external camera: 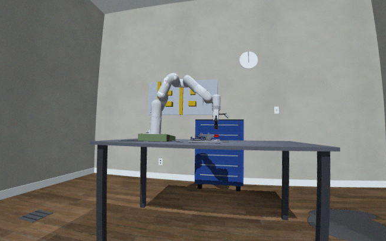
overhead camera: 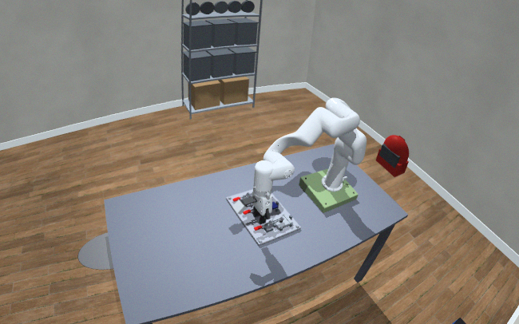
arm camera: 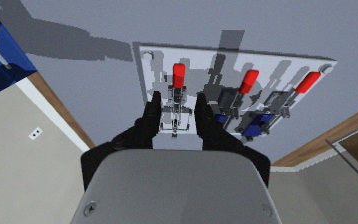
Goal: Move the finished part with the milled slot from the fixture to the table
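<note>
The grey fixture plate (overhead camera: 271, 225) lies mid-table and carries three clamps with red handles. In the wrist view the plate (arm camera: 230, 90) shows the left clamp (arm camera: 179, 75) over a grey part, the finished part (arm camera: 175, 117). The middle clamp (arm camera: 249, 80) and the right clamp (arm camera: 307, 82) each sit by a blue blank (arm camera: 256, 126); a second blue blank (arm camera: 222, 119) is partly hidden by my finger. My gripper (arm camera: 178, 101) hovers well above the plate, fingers half apart and empty, framing the left clamp. It also shows from the side (external camera: 215, 124), clear above the fixture (external camera: 203, 141).
My green base block (overhead camera: 328, 190) stands on the table to the right of the plate. A blue drawer cabinet (external camera: 219, 151) stands beyond the table. A shelf rack (overhead camera: 220, 54) is at the far wall. A red box (overhead camera: 393, 155) hangs on the right wall.
</note>
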Controlling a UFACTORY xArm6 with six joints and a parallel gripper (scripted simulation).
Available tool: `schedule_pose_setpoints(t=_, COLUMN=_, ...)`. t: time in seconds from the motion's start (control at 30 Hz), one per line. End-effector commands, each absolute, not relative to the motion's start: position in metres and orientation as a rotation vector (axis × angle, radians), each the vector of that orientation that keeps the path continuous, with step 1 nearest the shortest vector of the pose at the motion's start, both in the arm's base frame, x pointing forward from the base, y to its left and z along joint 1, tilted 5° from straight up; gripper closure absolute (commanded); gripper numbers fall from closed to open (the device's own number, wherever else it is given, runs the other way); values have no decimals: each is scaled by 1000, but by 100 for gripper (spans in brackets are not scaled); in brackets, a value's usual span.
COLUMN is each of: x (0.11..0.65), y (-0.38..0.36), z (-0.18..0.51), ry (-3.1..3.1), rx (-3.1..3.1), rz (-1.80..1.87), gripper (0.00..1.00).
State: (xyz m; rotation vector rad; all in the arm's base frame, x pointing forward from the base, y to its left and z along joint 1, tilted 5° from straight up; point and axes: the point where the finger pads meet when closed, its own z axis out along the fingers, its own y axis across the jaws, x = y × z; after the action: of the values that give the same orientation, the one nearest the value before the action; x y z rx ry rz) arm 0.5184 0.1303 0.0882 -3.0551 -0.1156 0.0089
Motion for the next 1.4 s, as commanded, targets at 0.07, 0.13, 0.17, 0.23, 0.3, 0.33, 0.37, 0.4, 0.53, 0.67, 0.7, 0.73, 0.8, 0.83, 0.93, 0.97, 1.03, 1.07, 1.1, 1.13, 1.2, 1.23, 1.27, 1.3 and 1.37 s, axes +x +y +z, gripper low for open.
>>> schedule_pose_setpoints(t=0.07, x=520, y=132, z=72, ry=-116, rx=-3054, rz=1, gripper=53)
schedule_pose_setpoints(t=0.13, x=520, y=132, z=69, ry=-116, rx=-3054, rz=1, gripper=53)
schedule_pose_setpoints(t=0.17, x=520, y=133, z=65, ry=-116, rx=-3054, rz=1, gripper=53)
schedule_pose_setpoints(t=0.23, x=520, y=133, z=59, ry=-116, rx=-3054, rz=1, gripper=53)
schedule_pose_setpoints(t=0.3, x=520, y=134, z=53, ry=-116, rx=-3054, rz=1, gripper=53)
schedule_pose_setpoints(t=0.33, x=520, y=134, z=51, ry=-116, rx=-3054, rz=1, gripper=53)
schedule_pose_setpoints(t=0.37, x=520, y=134, z=49, ry=-116, rx=-3054, rz=1, gripper=53)
schedule_pose_setpoints(t=0.4, x=520, y=134, z=47, ry=-116, rx=-3054, rz=1, gripper=53)
schedule_pose_setpoints(t=0.53, x=520, y=135, z=43, ry=-116, rx=-3054, rz=1, gripper=53)
schedule_pose_setpoints(t=0.67, x=520, y=135, z=43, ry=-116, rx=-3054, rz=1, gripper=53)
schedule_pose_setpoints(t=0.7, x=520, y=135, z=43, ry=-116, rx=-3054, rz=1, gripper=53)
schedule_pose_setpoints(t=0.73, x=520, y=135, z=43, ry=-116, rx=-3054, rz=1, gripper=53)
schedule_pose_setpoints(t=0.8, x=520, y=135, z=43, ry=-116, rx=-3054, rz=1, gripper=53)
schedule_pose_setpoints(t=0.83, x=520, y=135, z=43, ry=-116, rx=-3054, rz=1, gripper=53)
schedule_pose_setpoints(t=0.93, x=520, y=135, z=43, ry=-116, rx=-3054, rz=1, gripper=53)
schedule_pose_setpoints(t=0.97, x=520, y=135, z=43, ry=-116, rx=-3054, rz=1, gripper=53)
schedule_pose_setpoints(t=1.03, x=520, y=135, z=43, ry=-116, rx=-3054, rz=1, gripper=53)
schedule_pose_setpoints(t=1.07, x=520, y=135, z=43, ry=-116, rx=-3054, rz=1, gripper=53)
schedule_pose_setpoints(t=1.1, x=520, y=135, z=42, ry=-116, rx=-3054, rz=1, gripper=53)
schedule_pose_setpoints(t=1.13, x=520, y=135, z=42, ry=-116, rx=-3054, rz=1, gripper=53)
schedule_pose_setpoints(t=1.2, x=520, y=135, z=42, ry=-116, rx=-3054, rz=1, gripper=53)
schedule_pose_setpoints(t=1.23, x=520, y=135, z=42, ry=-116, rx=-3054, rz=1, gripper=53)
schedule_pose_setpoints(t=1.27, x=520, y=135, z=41, ry=-116, rx=-3054, rz=1, gripper=53)
schedule_pose_setpoints(t=1.3, x=520, y=135, z=40, ry=-116, rx=-3054, rz=1, gripper=53)
schedule_pose_setpoints(t=1.37, x=520, y=135, z=37, ry=-116, rx=-3054, rz=1, gripper=53)
